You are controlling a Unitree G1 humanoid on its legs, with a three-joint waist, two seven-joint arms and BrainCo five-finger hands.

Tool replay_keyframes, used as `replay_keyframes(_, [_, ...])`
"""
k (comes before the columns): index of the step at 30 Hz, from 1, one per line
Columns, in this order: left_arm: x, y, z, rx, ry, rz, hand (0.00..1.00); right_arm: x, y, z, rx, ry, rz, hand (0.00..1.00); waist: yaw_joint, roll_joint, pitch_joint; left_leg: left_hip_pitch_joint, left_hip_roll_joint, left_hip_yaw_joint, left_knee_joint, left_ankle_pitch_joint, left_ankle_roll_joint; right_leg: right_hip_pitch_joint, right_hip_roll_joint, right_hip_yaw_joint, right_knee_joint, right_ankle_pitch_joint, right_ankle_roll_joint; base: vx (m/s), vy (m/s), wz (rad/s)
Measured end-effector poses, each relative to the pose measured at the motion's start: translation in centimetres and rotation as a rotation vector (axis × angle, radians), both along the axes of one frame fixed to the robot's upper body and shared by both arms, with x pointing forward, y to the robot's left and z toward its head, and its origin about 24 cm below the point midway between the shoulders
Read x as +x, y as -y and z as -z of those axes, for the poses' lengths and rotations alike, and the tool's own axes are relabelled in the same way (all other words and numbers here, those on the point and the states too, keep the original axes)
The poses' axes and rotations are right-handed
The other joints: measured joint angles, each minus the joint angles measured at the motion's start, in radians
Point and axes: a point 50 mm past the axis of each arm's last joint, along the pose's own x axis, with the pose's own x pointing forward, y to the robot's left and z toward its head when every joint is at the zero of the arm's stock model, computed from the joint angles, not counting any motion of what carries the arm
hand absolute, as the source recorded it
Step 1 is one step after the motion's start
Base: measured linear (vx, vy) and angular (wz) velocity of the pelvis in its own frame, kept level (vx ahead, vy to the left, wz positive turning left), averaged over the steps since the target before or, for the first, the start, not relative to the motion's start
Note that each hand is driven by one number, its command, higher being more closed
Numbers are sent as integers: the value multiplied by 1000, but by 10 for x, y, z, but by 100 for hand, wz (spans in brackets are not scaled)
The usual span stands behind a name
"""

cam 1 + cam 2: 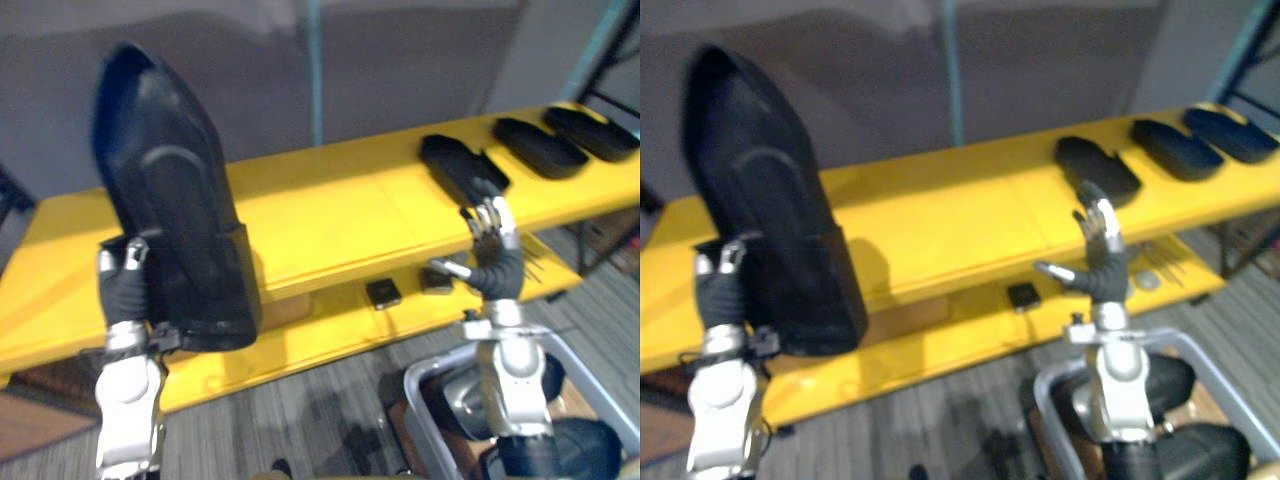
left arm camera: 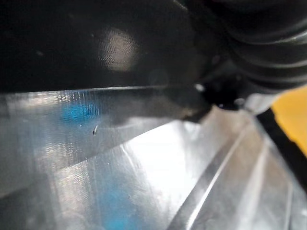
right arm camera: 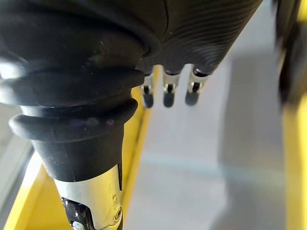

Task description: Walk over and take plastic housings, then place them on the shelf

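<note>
A large black plastic housing stands upright in the air at the left, in front of the yellow shelf. My left hand grips it by its left side edge; the dark housing looms close in the left wrist view. Three more black housings lie on the shelf top at the right: one nearest, then two further along. My right hand is raised just in front of the nearest one, fingers straight, thumb spread, holding nothing.
The shelf's lower yellow board carries two small dark items. A grey bin with dark parts inside stands on the floor at the lower right. A teal post rises behind the shelf.
</note>
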Motion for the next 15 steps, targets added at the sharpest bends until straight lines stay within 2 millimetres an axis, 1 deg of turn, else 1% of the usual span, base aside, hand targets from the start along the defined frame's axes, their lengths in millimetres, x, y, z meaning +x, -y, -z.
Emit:
replay_keyframes(1, [6,-3,4,-19,-27,-21,100,-3,2,1,-5,-10,11,0,-13,0,0,1,4,17,0,-2,-2,-5,6,13,-7,6,-2,12,-8,-83])
replay_keyframes(3, [27,-22,16,-54,-137,-112,100,-12,11,7,-37,-72,37,0,-50,1,0,8,16,76,0,-10,-14,-32,30,69,-24,22,-12,-4,-28,-76])
replay_keyframes(4, [31,-27,16,-64,-153,-135,100,-14,13,9,-49,-90,39,0,-60,1,0,7,21,88,0,-11,-15,-40,35,79,-28,26,-15,-7,-49,-65])
replay_keyframes(6, [44,-40,9,-87,-175,-194,100,-23,24,18,-90,-166,56,0,-85,2,2,4,28,121,5,-15,-21,-61,50,112,-36,35,-21,4,-45,-50])
replay_keyframes(8, [58,-51,-7,-117,-173,-243,100,-31,33,23,-119,-217,77,0,-112,9,12,0,37,138,20,-24,-28,-72,60,134,-34,37,-23,13,-34,-31])
replay_keyframes(9, [65,-60,-19,-125,-169,-279,100,-34,37,25,-125,-229,87,0,-127,13,18,-3,42,149,24,-26,-30,-83,65,145,-30,36,-24,7,-35,-29])
replay_keyframes(10, [71,-67,-31,-125,-163,-309,100,-35,38,25,-122,-233,89,0,-131,14,20,-10,45,159,29,-28,-32,-101,69,162,-23,35,-26,-4,-35,-31])
replay_keyframes(12, [81,-78,-55,-158,-152,-357,100,-36,41,24,-112,-227,98,0,-152,13,53,-12,51,170,48,-34,-31,-105,72,173,-17,35,-27,-24,-34,-25])
replay_keyframes(13, [85,-84,-66,-167,-160,-386,100,-37,43,24,-105,-223,104,0,-158,15,65,-12,57,186,56,-41,-32,-114,76,188,-13,35,-28,-36,-30,-25])
replay_keyframes(14, [86,-86,-70,-178,-166,-396,100,-37,43,24,-100,-221,103,0,-162,17,67,-13,60,190,56,-41,-33,-120,77,191,-10,35,-29,-23,-32,-23])
replay_keyframes(15, [88,-89,-74,-203,-187,-410,100,-38,43,24,-86,-222,101,0,-178,20,75,-12,60,192,56,-42,-34,-120,79,195,-9,33,-31,-7,-23,-17])
